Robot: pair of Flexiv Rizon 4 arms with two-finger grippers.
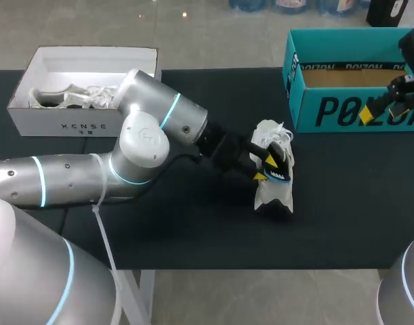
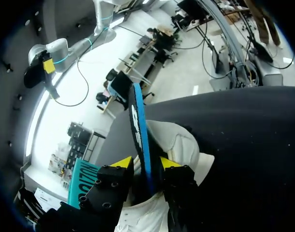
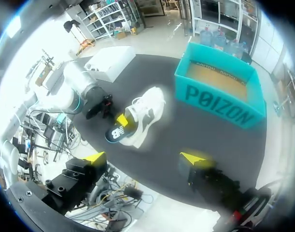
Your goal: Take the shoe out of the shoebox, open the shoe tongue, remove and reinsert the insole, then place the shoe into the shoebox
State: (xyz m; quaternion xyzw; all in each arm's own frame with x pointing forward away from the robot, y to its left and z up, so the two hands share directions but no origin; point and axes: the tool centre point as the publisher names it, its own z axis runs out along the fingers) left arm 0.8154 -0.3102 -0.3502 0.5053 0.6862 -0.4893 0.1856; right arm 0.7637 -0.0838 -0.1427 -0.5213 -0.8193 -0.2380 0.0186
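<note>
**A robot test lab, set up for a shoe-handling trial.**
Two grey industrial arms work at a black-covered worktop (image 1: 193, 230): the left arm (image 1: 71, 172), with lit blue rings at its joints, and the right arm (image 1: 406, 291). The worktop carries trial props rather than household clutter: a white shoebox (image 1: 85, 125), a teal shoebox (image 1: 349, 112), and two white shoes (image 1: 274, 196). One shoe's blue insole (image 2: 139, 125) is pinched in the left claw (image 1: 265, 169). A pale cable (image 1: 105, 240) hangs loose from the left arm.

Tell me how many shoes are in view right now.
2. One shoe lies in the white shoebox at the back left; the other shoe stands mid-table, its insole in the left gripper. The teal box looks empty.
</note>
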